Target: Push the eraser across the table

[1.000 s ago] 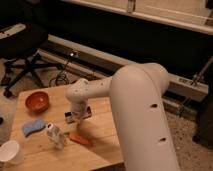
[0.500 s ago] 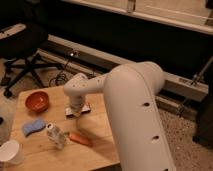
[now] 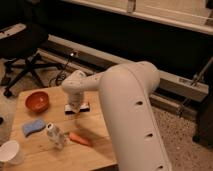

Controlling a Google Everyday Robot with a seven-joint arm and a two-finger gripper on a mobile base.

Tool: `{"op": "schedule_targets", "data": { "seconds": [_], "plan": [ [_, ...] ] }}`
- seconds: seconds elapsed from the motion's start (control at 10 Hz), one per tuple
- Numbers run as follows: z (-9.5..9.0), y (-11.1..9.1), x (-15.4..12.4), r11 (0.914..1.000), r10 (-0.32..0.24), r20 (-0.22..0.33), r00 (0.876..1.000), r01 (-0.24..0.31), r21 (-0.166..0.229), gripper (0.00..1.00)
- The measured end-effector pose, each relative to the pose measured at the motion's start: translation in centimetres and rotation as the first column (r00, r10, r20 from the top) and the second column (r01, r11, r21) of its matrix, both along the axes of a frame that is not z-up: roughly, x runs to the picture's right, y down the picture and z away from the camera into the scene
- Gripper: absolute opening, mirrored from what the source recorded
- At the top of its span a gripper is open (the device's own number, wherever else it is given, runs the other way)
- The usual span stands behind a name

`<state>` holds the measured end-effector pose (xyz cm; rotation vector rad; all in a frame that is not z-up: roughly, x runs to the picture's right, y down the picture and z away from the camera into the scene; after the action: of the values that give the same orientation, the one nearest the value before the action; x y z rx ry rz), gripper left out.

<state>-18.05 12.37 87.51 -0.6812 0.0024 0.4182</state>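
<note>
- Small black oblong eraser with a pale strip along its top [image 3: 85, 108] lies flat on the small low table with a light wooden plank top [image 3: 97, 132]. It is toward the far edge, about mid-width.
- Neighbours: round red bowl [image 3: 37, 101] to its left, orange carrot [image 3: 80, 139] nearer the camera. Both are apart from the eraser.
- White two-finger gripper [image 3: 75, 107] hangs straight down from the bulky white arm [image 3: 130, 110], with its tip at the eraser and hiding part of the left half. Touching or just above: cannot tell.
- Fingers pressed together, pinching nothing that shows, so they act as 1 blunt pusher.
- Handling, judged: light, stiff block with a low profile, unlikely to tip. A felt or rubbery base would drag on the wood, so expect stick-slip rather than gliding.
- Contact point, judged: no grasp needed. Press on a long side face, low and near its middle. Off-centre contact would likely spin it instead of sliding it.
- Risk, judged: too high a contact would let the tip ride over the top strip.
</note>
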Motion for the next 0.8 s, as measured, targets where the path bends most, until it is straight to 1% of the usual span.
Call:
{"op": "schedule_targets", "data": {
  "seconds": [0.2, 0.3, 0.5, 0.7, 0.8],
  "plan": [
    [-0.7, 0.2, 0.4, 1.0000, 0.007, -0.001, 1.000, -0.007, -0.004, 0.00],
    [-1.5, 0.6, 0.5, 0.9999, 0.012, 0.004, 1.000, -0.012, -0.010, 0.00],
    [-2.6, 1.3, 0.8, 0.9997, 0.016, 0.010, 1.000, -0.016, -0.019, 0.00],
    [-3.1, 2.3, 0.5, 0.9996, 0.011, 0.022, 1.000, -0.011, -0.028, 0.00],
    [-3.0, 2.6, 0.1, 0.9996, 0.006, 0.030, 1.000, -0.005, -0.027, 0.00]
  ]
}}
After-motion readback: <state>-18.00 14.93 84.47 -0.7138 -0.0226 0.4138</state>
